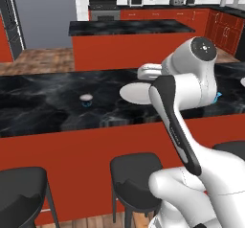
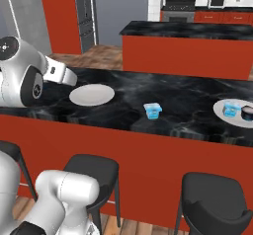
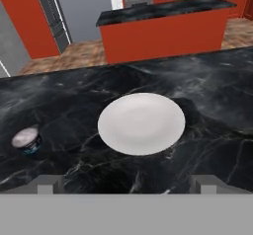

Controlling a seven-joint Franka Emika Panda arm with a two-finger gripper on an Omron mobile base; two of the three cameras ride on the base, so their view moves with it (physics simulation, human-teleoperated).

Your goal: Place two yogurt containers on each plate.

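Right base view: two yogurt tubs (image 2: 231, 109) are seen on the far plate (image 2: 221, 114) at 3 o'clock. The near plate (image 3: 141, 123) is bare. One tub (image 3: 27, 140) sits at 9 o'clock on the bench (image 3: 212, 96), another (image 2: 152, 110) between the plates. The tool (image 3: 126, 185) is wide open, with nothing held.

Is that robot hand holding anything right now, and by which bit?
Nothing is held. The pincer is open and empty above the bare plate; the round tub sits apart on the counter.
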